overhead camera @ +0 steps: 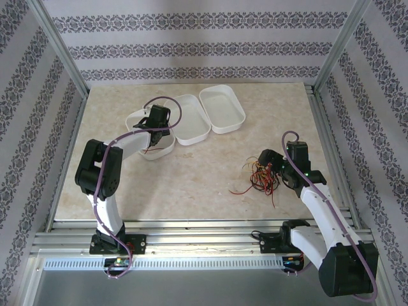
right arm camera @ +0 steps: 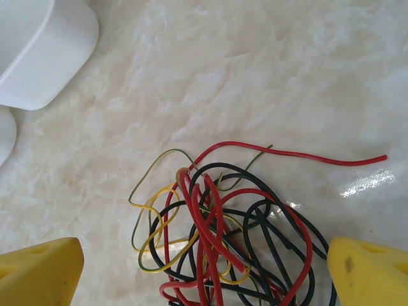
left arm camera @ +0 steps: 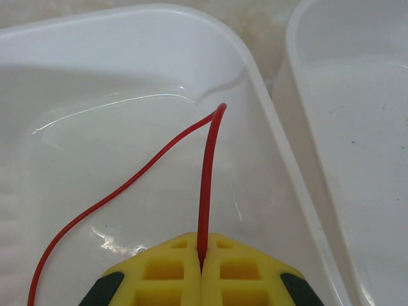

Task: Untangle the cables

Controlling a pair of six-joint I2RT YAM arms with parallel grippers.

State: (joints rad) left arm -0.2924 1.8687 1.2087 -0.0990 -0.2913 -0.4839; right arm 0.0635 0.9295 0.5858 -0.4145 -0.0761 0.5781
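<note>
Your surface (overhead camera: 191, 182) is pale and marble-look, w/ three white tubs at its far side: left tub (overhead camera: 135, 120), middle tub (overhead camera: 191, 124), right tub (overhead camera: 223, 108). The tangle (overhead camera: 262, 175) of cables lies on the surface toward the right, well apart from the tubs, w/ red, black, yellow and olive strands looped thru each other. Your right tool (right arm camera: 204, 274) hangs over it w/ jaws spread wide, gripping nothing, one yellow finger either side of the heap. Your left tool (left arm camera: 201, 271) is over the left tub, jaws pinched tight on one red strand (left arm camera: 205, 178), which runs out from between the pads, bends back sharply and trails across the tub. Handling, imo: v. light, thin, springy wires w/ slick insulation, so they'll prob. slip from a shallow pinch and drag neighbours along. Best hold is prob. a free end, e.g. the red tail (right arm camera: 319, 157) poking out of the heap, not the knotted middle.
</note>
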